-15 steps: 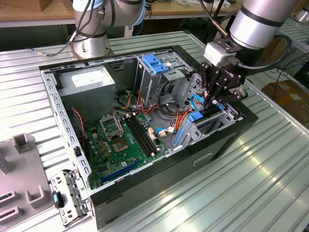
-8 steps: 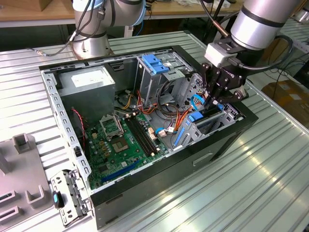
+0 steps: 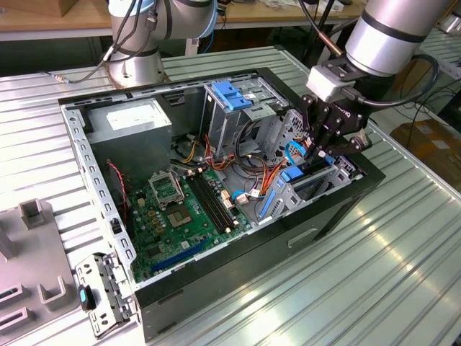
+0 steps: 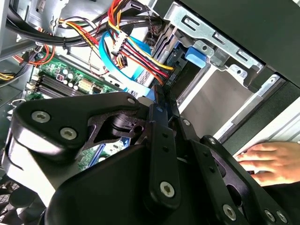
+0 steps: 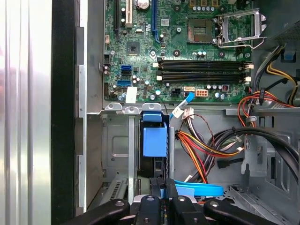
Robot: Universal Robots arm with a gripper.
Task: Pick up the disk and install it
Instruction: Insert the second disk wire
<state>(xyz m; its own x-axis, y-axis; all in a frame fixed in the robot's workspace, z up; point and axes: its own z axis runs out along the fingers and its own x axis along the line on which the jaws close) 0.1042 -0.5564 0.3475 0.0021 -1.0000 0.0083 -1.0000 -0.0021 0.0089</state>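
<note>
first wrist view | disk [image 5: 154, 140] glossy blue rectangular tab | ribbed metal table [image 5: 26, 112]

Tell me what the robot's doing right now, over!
Gripper low over the computer case's drive bay, fingers look shut. Disk standing in the bay slot beneath. Wires beside it; a person's hand rests outside the case.

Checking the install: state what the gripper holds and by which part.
The gripper appears shut on the disk, at its end nearest the wrist; the disk stands in the drive bay.

Open PC case [image 3: 216, 180] on ribbed table [image 3: 374, 274].
</note>
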